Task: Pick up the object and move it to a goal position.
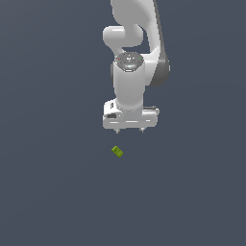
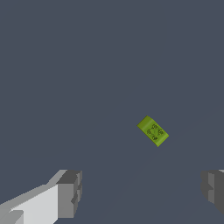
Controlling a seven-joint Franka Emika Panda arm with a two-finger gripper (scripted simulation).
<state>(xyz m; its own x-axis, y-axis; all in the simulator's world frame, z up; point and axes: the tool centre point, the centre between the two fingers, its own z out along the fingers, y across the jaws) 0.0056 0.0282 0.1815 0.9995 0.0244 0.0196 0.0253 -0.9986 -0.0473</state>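
Where dark floor (image 1: 48, 192) spreads, block (image 1: 117, 152) lies, fingers (image 2: 69, 193) apart

Nothing stands around the block (image 1: 117, 152); every approach is free.

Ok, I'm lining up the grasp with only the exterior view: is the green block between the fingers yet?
Observer: No. The wrist view shows the block lying apart from the gripper, outside the gap between its fingers.
Operator: Is it square to the jaws?
Observer: No, its long side runs diagonal to the line between the fingertips.
Operator: Anything on it I can't make out?
Observer: Darker markings on its upward face.
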